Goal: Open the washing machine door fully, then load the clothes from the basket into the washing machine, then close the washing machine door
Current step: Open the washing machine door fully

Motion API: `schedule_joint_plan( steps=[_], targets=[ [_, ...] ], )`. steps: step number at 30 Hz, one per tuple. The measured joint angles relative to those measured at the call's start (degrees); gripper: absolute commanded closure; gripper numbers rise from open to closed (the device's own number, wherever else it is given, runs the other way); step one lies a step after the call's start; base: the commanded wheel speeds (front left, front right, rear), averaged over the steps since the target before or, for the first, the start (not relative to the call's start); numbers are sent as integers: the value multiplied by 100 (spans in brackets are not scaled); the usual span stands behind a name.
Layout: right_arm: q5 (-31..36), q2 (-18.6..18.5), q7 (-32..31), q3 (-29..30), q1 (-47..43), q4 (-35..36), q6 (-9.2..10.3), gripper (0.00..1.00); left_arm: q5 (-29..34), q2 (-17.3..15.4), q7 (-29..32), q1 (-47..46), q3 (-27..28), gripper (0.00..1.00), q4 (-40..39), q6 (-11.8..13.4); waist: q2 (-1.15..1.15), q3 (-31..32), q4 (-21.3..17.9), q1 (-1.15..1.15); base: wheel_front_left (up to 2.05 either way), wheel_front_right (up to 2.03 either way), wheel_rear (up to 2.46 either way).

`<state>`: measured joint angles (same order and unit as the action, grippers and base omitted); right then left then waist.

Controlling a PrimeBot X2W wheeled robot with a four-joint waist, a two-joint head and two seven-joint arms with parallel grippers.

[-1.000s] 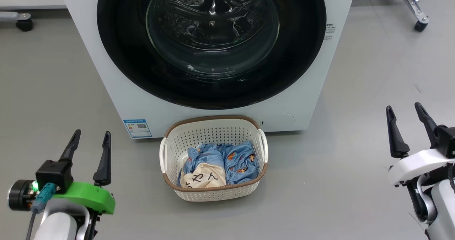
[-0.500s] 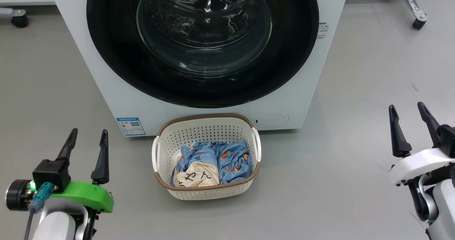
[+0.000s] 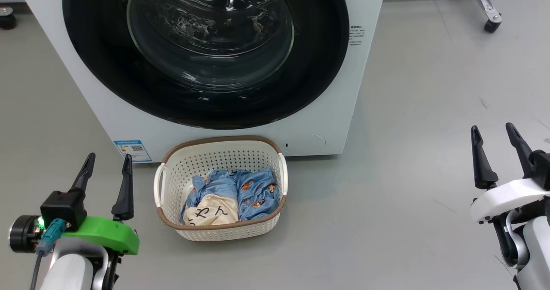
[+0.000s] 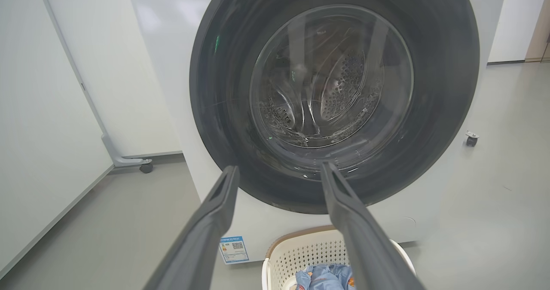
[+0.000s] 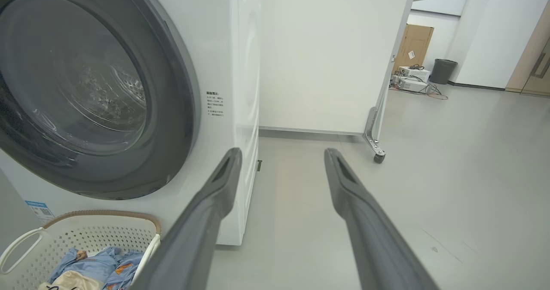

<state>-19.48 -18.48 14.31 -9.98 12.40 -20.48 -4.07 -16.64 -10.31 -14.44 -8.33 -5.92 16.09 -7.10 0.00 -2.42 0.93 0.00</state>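
The white washing machine point(image 3: 326, 109) stands ahead with its round black door point(image 3: 103, 79) shut, the glass porthole point(image 3: 210, 28) showing the steel drum behind it. On the floor right in front sits the cream basket point(image 3: 172, 176) with a brown rim. In it lie the clothes: a light blue printed garment point(image 3: 253, 191) and a cream cloth with black characters point(image 3: 210, 210). My left gripper point(image 3: 107, 165) is open and empty, low and left of the basket. Far right of the basket, my right gripper point(image 3: 494, 137) is open and empty too. The door point(image 4: 215, 122) and basket point(image 5: 107, 234) show in both wrist views.
Grey floor lies all around. A caster of a wheeled frame point(image 3: 490, 25) stands at the back right, another caster point(image 3: 6, 21) at the back left. White partition panels point(image 5: 326, 53) stand beside the machine; a cardboard box point(image 5: 414, 45) and a bin point(image 5: 442, 71) sit far off.
The whole head view has shifted: machine and basket now sit further left in it, so the camera turned right. Both grippers keep their places in the view and stay open.
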Motion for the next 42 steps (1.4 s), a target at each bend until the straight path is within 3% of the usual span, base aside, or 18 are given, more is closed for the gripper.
schedule_joint_plan(
  steps=[21, 42],
  targets=[
    [46, 43, 1, 101, 1, 77, -42, 0, 94, 70, 0, -25, 142, 0, -126, -1, 0, -124, 21, 0, 75, 75, -150],
    [103, 68, 0, 179, 9, 102, -59, 0, 119, 69, 0, -26, 86, 0, -178, -1, 0, -196, 69, 0, 25, 25, -49]
  ],
)
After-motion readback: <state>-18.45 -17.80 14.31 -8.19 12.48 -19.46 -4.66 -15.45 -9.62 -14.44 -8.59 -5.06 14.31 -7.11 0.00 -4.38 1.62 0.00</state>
